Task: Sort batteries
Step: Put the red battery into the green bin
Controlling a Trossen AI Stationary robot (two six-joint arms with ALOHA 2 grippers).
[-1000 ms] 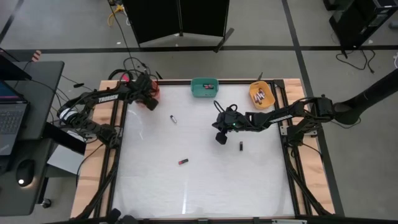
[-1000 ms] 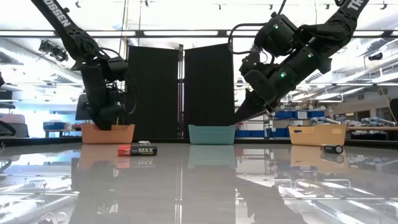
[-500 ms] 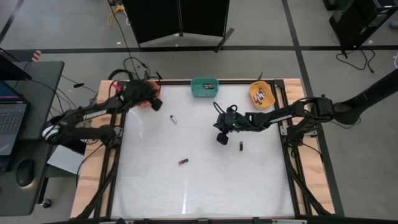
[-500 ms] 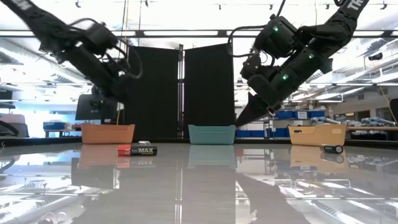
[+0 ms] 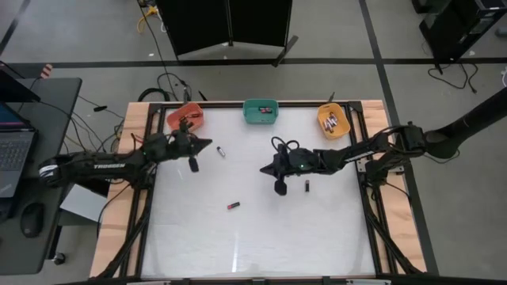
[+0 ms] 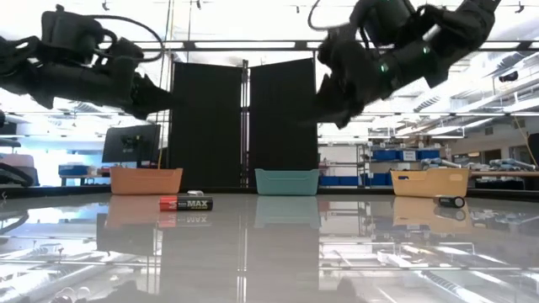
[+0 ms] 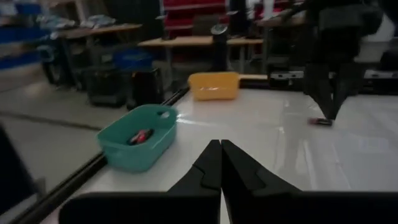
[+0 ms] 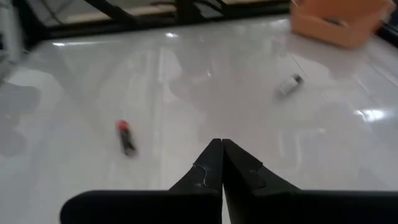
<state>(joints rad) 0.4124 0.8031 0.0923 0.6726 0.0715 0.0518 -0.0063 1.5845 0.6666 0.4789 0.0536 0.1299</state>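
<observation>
Teal bin holding a red battery; yellow bin holding several. Left pincer and right pincer both pressed together, empty, above the bench.

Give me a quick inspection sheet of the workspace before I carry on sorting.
Surface: white table, glossy, wooden frame around it.
Job's things: three loose batteries: a red and black battery near the middle, a silvery battery toward the orange bin, a dark battery by the right arm. The teal bin and yellow bin along the far edge hold batteries.
Clutter: nothing seen.
Grippers: left gripper shut, empty, above the table beside the silvery battery; right gripper shut, empty, above the middle.
Cables: cables on the floor behind the orange bin.
Surroundings: desk with laptop at left; black screen behind.
</observation>
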